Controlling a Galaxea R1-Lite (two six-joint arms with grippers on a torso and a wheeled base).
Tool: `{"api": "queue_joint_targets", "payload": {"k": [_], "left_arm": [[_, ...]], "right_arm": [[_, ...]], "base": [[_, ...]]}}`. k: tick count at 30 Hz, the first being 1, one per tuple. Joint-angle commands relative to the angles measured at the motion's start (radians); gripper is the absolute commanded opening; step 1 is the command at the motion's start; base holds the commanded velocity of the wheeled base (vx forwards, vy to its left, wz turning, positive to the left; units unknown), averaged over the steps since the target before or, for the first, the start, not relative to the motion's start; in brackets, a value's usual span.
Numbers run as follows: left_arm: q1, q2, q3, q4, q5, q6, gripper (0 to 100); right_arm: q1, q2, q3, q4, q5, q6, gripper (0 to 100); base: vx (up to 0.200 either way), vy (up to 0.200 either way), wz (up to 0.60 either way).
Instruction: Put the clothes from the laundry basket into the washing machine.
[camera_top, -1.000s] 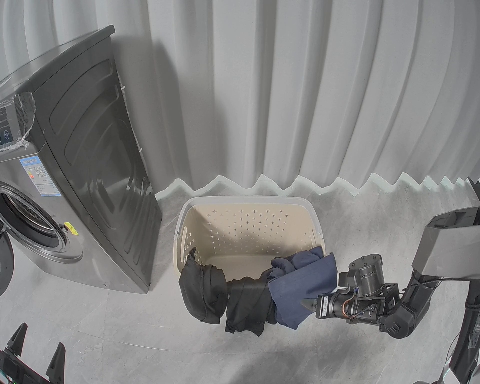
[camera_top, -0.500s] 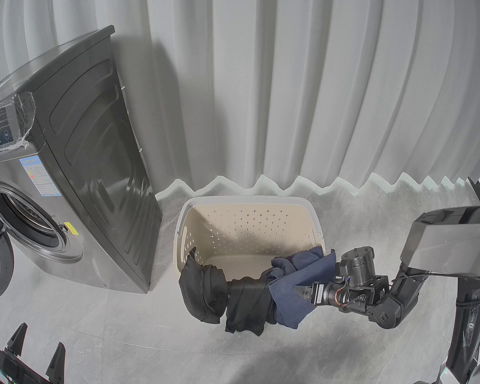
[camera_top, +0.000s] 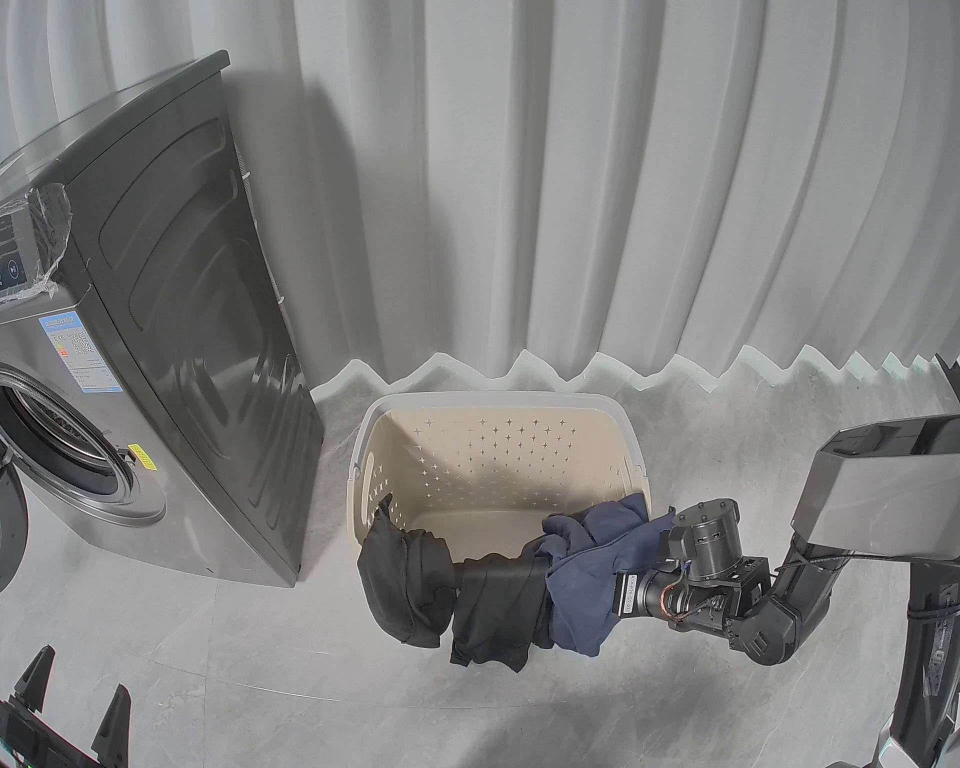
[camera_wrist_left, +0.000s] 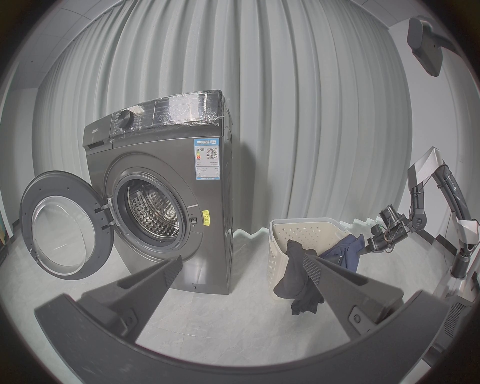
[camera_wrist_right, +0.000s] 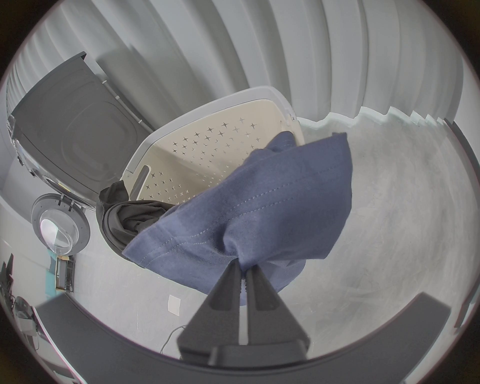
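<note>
A beige laundry basket (camera_top: 490, 405) stands on the floor by the curtain. Black clothes (camera_top: 440, 590) and a blue garment (camera_top: 595, 575) hang over its near rim. My right gripper (camera_wrist_right: 244, 270) is shut on a fold of the blue garment (camera_wrist_right: 260, 210), at the basket's right front corner (camera_top: 615, 590). The grey washing machine (camera_top: 150, 330) stands to the left, its round door (camera_wrist_left: 62, 225) swung open and the drum (camera_wrist_left: 150, 212) showing. My left gripper (camera_top: 68, 695) hangs low at the near left, open with nothing between its fingers (camera_wrist_left: 240, 272).
White pleated curtains (camera_top: 600, 180) form the back wall behind the basket. Grey floor (camera_top: 300, 690) lies open between the washing machine and the basket. In the left wrist view the basket (camera_wrist_left: 305, 235) stands right of the washing machine.
My right gripper has moved left into the blue garment and closed on its fold; the cloth has bunched slightly. The left arm has not moved.
</note>
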Motion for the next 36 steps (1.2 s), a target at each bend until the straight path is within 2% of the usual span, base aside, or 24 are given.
{"api": "queue_joint_targets", "payload": {"k": [1,6,17,28,36], "left_arm": [[0.0,-0.018,0.018,0.0,0.0,0.0,100],[0.0,-0.018,0.018,0.0,0.0,0.0,100],[0.0,-0.018,0.018,0.0,0.0,0.0,100],[0.0,-0.018,0.018,0.0,0.0,0.0,100],[0.0,-0.018,0.018,0.0,0.0,0.0,100]], "right_arm": [[0.006,-0.006,0.001,-0.003,0.001,0.001,0],[0.013,-0.026,0.028,-0.01,0.001,0.002,0],[0.059,-0.224,0.161,-0.058,-0.007,-0.005,0],[0.06,-0.316,0.173,-0.059,-0.019,-0.005,0],[0.046,-0.239,0.19,-0.059,-0.019,-0.005,0]], "base": [[0.0,0.0,0.0],[0.0,0.0,0.0],[0.0,0.0,0.0],[0.0,0.0,0.0],[0.0,0.0,0.0]]}}
